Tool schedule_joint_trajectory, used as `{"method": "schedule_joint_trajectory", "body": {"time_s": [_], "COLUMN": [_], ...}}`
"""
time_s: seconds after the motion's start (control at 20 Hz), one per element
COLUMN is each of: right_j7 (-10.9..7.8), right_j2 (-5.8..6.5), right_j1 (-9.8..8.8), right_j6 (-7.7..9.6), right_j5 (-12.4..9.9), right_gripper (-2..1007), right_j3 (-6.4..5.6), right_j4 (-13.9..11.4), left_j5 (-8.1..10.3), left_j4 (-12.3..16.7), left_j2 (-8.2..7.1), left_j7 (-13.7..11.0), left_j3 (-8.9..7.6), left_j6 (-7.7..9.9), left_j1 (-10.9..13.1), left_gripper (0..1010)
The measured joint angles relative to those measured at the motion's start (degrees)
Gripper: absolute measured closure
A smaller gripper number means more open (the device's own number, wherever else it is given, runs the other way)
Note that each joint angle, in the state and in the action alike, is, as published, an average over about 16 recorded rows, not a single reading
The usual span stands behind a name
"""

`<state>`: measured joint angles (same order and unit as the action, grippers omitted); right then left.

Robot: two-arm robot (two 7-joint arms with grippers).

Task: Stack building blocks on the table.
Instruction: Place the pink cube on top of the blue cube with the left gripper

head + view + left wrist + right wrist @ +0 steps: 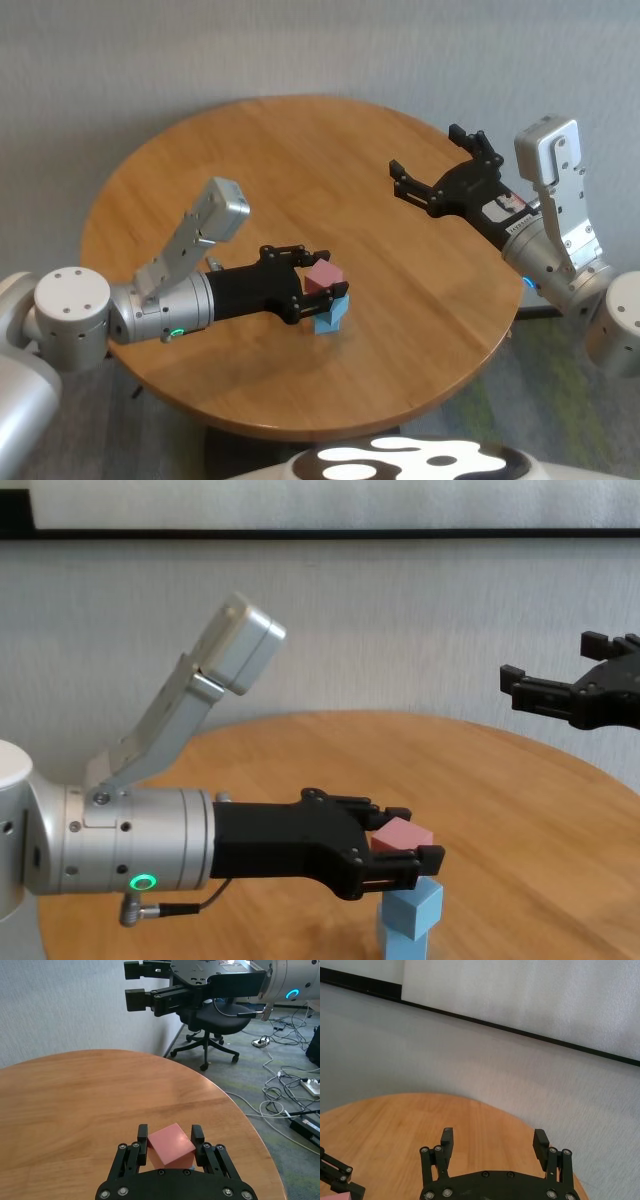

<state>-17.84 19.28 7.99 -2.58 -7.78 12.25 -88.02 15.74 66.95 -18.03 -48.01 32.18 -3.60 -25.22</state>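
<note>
My left gripper (330, 273) is shut on the pink block (322, 275) and holds it tilted, right over the light blue blocks (330, 318) near the front middle of the round wooden table (250, 150). In the chest view the pink block (403, 837) sits just at the top of the blue stack (410, 920); I cannot tell if they touch. The left wrist view shows the pink block (171, 1147) between the fingers (143, 1135). My right gripper (432, 168) is open and empty, held above the table's right side.
A black office chair (210, 1025) and floor cables (295, 1100) lie beyond the table's edge. A grey wall stands behind the table. Bare wood (395, 1125) spreads under the right gripper (493, 1136).
</note>
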Motion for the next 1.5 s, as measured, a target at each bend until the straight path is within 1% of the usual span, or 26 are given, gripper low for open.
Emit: {"method": "schedule_joint_trajectory", "body": {"time_s": [0.4,1.0,1.5], "right_j7": [0.00,0.00,0.00], "right_j2": [0.00,0.00,0.00], "right_j1": [0.00,0.00,0.00], "right_j6": [0.00,0.00,0.00], "right_j5": [0.0,0.0,0.0], "right_gripper": [0,0,0], "right_j3": [0.00,0.00,0.00], "right_j4": [0.0,0.0,0.0], "left_j5": [0.68,1.79,1.73], "left_j4": [-1.3,-2.3,-2.8], "left_j2": [0.33,0.01,-0.56], "left_j7": [-0.2,0.2,0.9], "left_j3": [1.19,2.71,4.44], "left_j6": [-0.74,-1.27,-1.37], "left_j1": [-1.1,-2.0,-2.8], "left_gripper": [469,469,469]}}
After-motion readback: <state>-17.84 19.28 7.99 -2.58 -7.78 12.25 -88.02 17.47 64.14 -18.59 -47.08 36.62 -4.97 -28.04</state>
